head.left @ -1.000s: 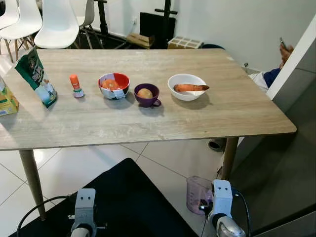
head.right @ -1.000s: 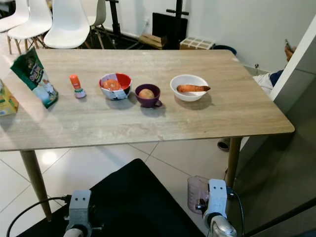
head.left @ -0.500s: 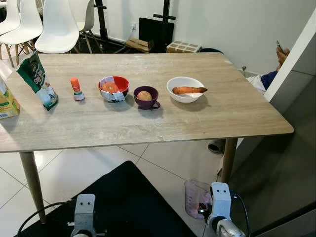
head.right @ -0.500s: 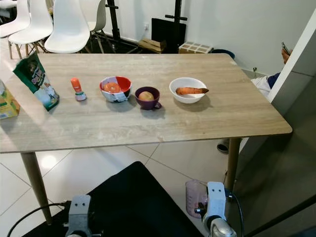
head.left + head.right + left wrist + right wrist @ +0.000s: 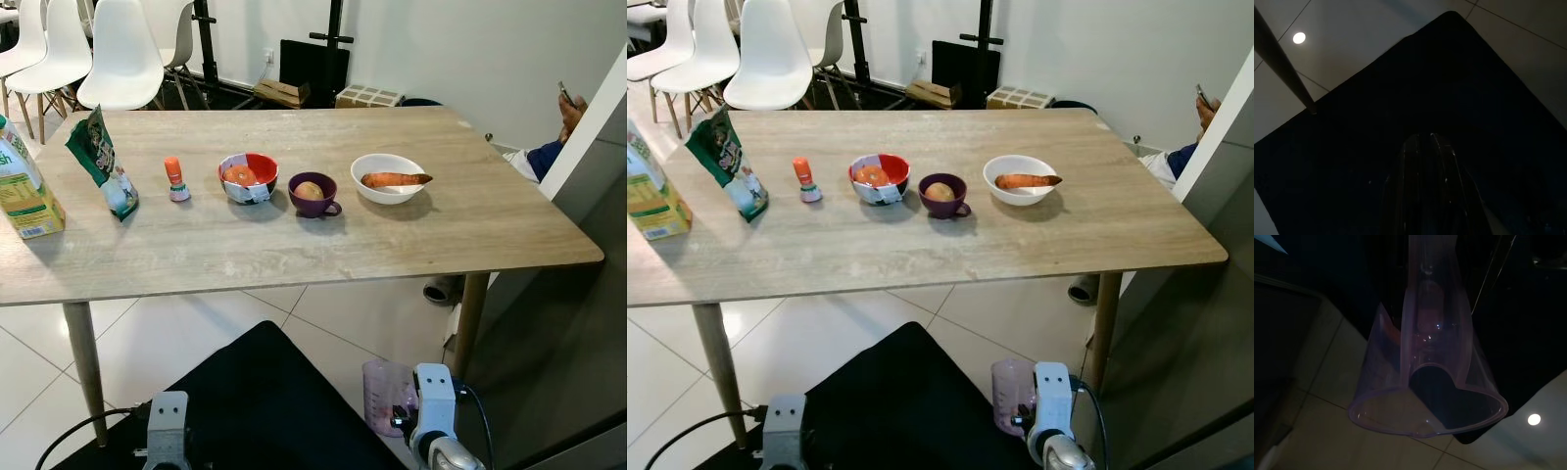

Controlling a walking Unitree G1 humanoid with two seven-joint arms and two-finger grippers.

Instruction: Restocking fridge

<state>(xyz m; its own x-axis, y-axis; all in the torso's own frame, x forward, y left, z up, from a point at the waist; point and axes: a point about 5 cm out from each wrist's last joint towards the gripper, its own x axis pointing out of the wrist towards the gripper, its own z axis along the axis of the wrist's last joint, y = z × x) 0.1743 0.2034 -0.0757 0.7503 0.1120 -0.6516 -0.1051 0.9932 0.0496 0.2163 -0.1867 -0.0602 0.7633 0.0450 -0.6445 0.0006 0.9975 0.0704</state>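
Surface [image 5: 294,250]: carton [image 5: 22,196], green bag [image 5: 103,166], small orange-capped bottle [image 5: 175,180], red bowl [image 5: 249,177], purple cup [image 5: 313,193] and white bowl [image 5: 389,179] holding a carrot [image 5: 395,179], set in a row.
Right claw [image 5: 1432,303]: low beside the robot, clenched on a clear pink jug [image 5: 1425,377]; the wrist view shows the fingers gripping its handle (the head views give just the jug's side [image 5: 382,397]).
Left claw [image 5: 1430,166]: hanging idle over a black mat [image 5: 1400,98], fingers pressed together.
Far right: a person's hand [image 5: 571,103] holding a phone.
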